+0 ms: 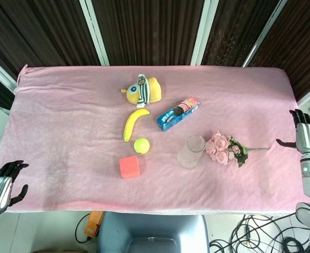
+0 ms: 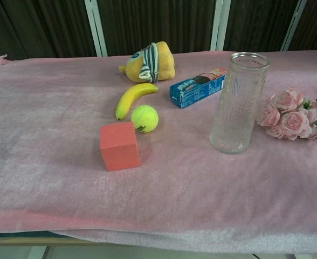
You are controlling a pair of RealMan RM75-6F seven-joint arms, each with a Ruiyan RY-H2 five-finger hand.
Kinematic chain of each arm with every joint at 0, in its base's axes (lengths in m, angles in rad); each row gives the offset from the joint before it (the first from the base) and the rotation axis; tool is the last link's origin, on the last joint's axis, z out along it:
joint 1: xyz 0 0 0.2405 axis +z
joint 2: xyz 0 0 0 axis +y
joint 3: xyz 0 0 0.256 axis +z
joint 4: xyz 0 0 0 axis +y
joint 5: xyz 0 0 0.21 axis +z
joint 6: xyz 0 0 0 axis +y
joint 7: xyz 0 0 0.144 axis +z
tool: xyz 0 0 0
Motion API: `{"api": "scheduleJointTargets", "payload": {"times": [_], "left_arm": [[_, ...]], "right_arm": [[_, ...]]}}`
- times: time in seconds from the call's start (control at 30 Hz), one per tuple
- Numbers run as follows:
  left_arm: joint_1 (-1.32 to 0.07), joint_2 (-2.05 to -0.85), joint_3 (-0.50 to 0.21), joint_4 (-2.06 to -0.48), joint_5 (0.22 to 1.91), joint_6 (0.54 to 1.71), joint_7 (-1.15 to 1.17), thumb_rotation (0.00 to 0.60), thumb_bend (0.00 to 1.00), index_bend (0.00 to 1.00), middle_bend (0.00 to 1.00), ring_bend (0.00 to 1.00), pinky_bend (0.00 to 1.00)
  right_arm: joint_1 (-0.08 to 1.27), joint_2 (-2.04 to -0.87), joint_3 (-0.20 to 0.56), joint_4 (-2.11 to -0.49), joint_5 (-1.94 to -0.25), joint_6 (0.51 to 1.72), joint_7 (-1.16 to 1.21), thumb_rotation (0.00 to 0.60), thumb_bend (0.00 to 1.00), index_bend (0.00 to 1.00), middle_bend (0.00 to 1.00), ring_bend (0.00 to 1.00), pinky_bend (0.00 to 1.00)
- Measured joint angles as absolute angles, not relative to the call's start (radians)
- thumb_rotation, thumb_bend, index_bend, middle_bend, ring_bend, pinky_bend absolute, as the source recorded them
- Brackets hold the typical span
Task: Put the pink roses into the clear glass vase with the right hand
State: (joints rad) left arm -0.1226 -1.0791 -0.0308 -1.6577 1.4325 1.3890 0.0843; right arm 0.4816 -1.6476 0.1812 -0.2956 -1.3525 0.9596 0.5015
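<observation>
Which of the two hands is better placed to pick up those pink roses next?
The right hand. It hangs open at the table's right edge, just beyond the stems of the pink roses, which lie beside the clear glass vase. The left hand sits at the near left corner, with the whole table between.

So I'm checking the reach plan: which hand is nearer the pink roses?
Right. The right hand hangs off the table edge just beyond the pink roses' stems; the left hand is at the opposite near corner.
</observation>
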Motion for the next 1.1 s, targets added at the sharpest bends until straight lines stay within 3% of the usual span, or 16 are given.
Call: {"api": "scheduleJointTargets", "payload": {"times": [0.63, 0.77, 1.1], "left_arm": [[-0.129, -1.090, -0.034, -1.638, 1.435, 1.386, 0.072, 0.600, 0.39, 0.25, 0.19, 0.15, 0.28], [-0.129, -1.089, -0.034, -1.639, 1.434, 1.387, 0.073, 0.600, 0.39, 0.25, 0.20, 0.15, 0.28], [-0.126, -1.089, -0.034, -1.639, 1.440, 1.397, 0.073, 0.600, 0.39, 0.25, 0.20, 0.15, 0.28]], "right_arm": [[0.473, -1.651, 0.151, -0.296, -1.388, 0.979, 0.556, 0.600, 0.18, 0.26, 0.21, 0.17, 0.31], [0.468, -1.645, 0.139, -0.310, -1.402, 0.992, 0.570, 0.600, 0.18, 0.26, 0.21, 0.16, 0.26], [0.472, -1.599, 0.041, -0.471, -1.530, 1.095, 0.639, 0.600, 0.18, 0.25, 0.21, 0.16, 0.23]]}}
